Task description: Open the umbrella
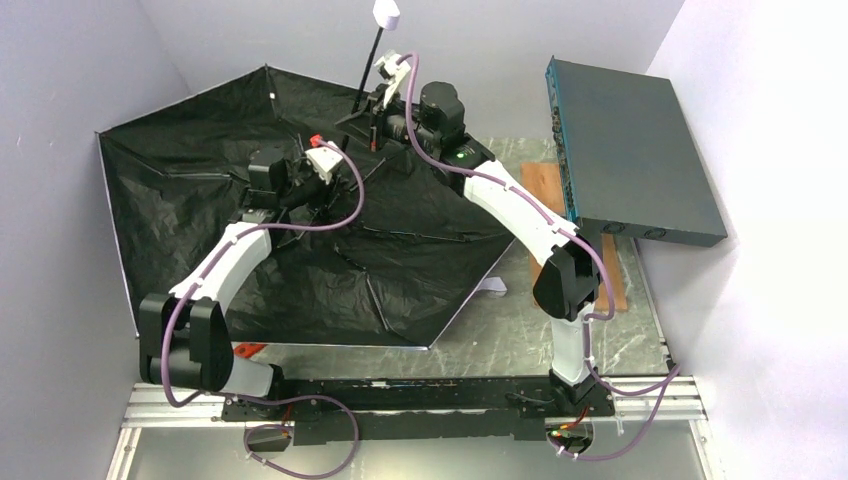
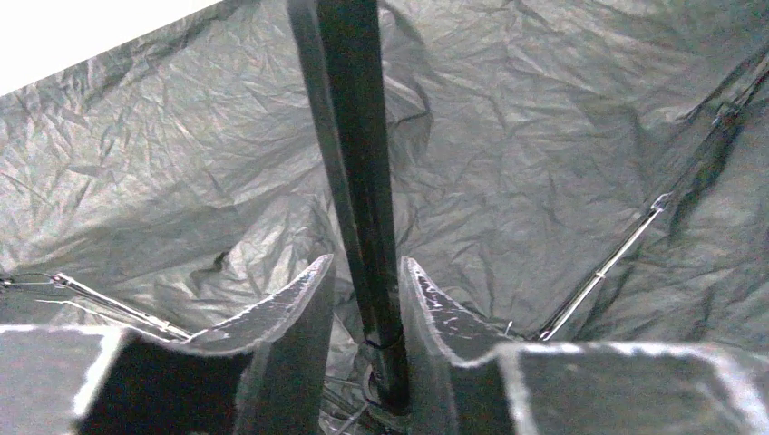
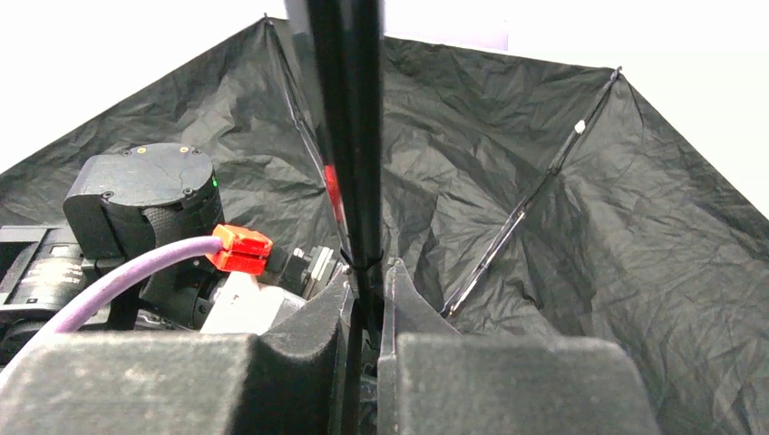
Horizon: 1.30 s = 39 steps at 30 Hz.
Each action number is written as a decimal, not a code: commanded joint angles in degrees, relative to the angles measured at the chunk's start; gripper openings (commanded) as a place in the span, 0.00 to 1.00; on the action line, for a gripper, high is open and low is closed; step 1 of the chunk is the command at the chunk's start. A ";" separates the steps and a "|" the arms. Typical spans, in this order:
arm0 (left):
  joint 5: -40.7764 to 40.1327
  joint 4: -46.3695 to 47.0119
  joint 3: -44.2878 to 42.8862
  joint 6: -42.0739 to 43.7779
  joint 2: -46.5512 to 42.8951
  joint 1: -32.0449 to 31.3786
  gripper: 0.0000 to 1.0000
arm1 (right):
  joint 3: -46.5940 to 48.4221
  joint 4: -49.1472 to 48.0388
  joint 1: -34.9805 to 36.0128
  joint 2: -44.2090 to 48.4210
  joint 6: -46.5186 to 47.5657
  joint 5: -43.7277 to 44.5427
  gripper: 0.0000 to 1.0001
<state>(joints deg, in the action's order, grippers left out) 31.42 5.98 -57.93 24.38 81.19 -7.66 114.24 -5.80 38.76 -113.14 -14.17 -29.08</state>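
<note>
While the umbrella point(image 1: 300, 260) lies spread across the tabletop point(image 1: 560, 320), black lining up and filling the 9 o'clock half of the overhead view, its shaft point(image 1: 370, 65) slants toward 12 o'clock with the pale handle point(image 1: 387, 14) on top. The right arm reaches long from 5 o'clock, and the right end effector point(image 1: 378, 105) grips that shaft. The left arm bends in from 7 o'clock, with the left end effector point(image 1: 297, 183) low over the canopy's hub.

Seen from the left wrist, the left end effector point(image 2: 367, 263) straddles the shaft point(image 2: 354, 136), parted and not clenched. A skewed squeeze here could likely bend the thin rod or snag a rib point(image 2: 617, 258).

Seen from the right wrist, the right end effector point(image 3: 367, 267) is clenched on the shaft point(image 3: 349, 109). If the canopy is not latched, letting go could probably tip it or let it fold.
</note>
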 commanded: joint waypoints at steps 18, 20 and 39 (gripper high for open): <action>-2.43 -9.75 -18.00 2.66 -2.39 5.73 0.00 | -27.34 -12.74 -1.07 27.19 11.64 -1.35 0.81; -2.32 -10.20 -20.14 4.14 -2.89 5.73 0.00 | -32.43 -9.14 -1.18 29.90 15.00 -1.21 0.85; -1.93 -15.09 -15.08 76.19 -18.13 4.85 0.00 | -23.39 15.96 -23.11 30.79 9.42 -8.41 0.90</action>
<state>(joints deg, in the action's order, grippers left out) 29.61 -11.90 -73.69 74.74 65.67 -2.52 81.67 3.49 16.16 -81.34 -6.20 -29.23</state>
